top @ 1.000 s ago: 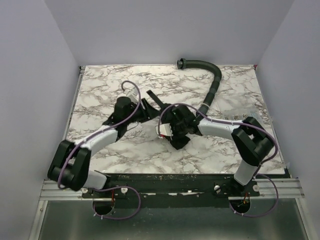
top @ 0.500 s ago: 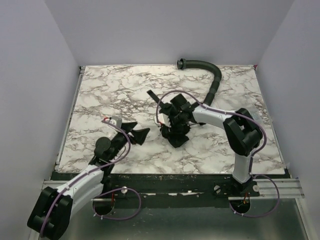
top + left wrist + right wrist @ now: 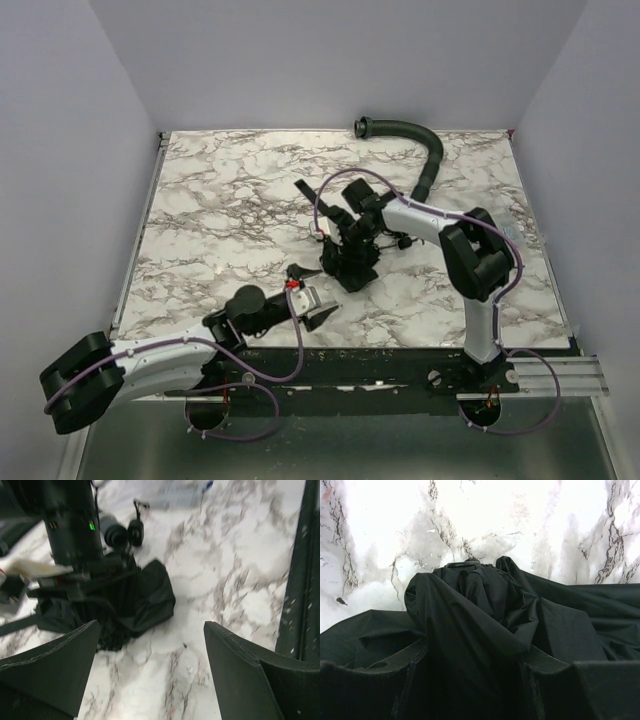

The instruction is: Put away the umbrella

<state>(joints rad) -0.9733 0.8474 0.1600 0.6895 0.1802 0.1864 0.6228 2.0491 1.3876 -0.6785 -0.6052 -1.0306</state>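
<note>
Marble table [image 3: 220, 200] | right gripper [image 3: 343, 238] pinches loose umbrella [image 3: 352, 268] fabric — may slip if you lift | left gripper [image 3: 311, 297] spread, empty, moving

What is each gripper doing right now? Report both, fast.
Left gripper: open, fingers spread wide, holding nothing.
Right gripper: closed on the umbrella, its black fabric bunched between the fingers.

The black fabric compact umbrella [image 3: 352, 268] [image 3: 142, 597] [image 3: 480, 610] lies collapsed as a crumpled, loosely bunched bundle on the marble tabletop [image 3: 220, 200], near the middle and slightly right of centre. Its folds are rumpled, with a ridge of cloth gathered up between the fingers of the right gripper [image 3: 346, 240].
</note>
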